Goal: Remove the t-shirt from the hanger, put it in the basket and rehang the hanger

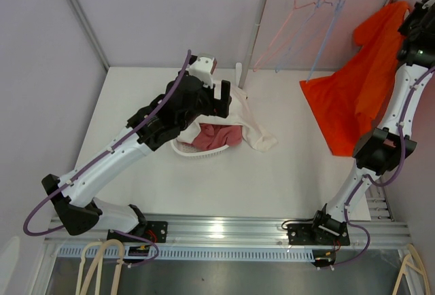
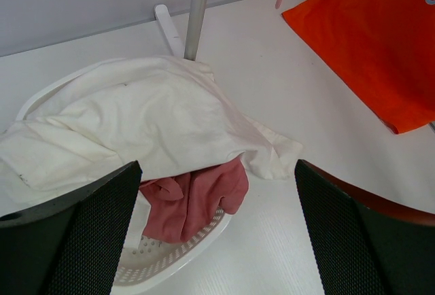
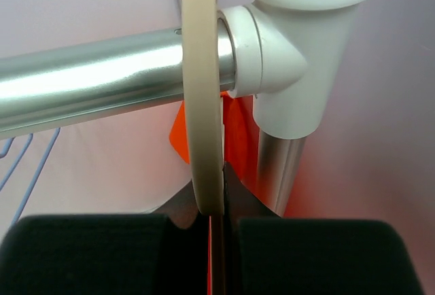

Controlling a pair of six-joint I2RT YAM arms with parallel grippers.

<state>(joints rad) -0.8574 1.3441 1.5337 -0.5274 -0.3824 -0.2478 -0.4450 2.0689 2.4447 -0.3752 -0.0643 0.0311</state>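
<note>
right claw clenched on the hanger hook right at the rail — likely to lift it off. orange t-shirt hangs from it, hem reaching the table. left claw released over the basket — looks idle.

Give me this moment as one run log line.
right gripper: shut on hanger | hanger: hooked over rail | orange t-shirt: hanging | left gripper: open above basket

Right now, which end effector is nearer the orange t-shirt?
Right. The right end effector is shut on the cream hanger at the rail, beside the orange t-shirt; the left end effector hangs open over the basket.
</note>
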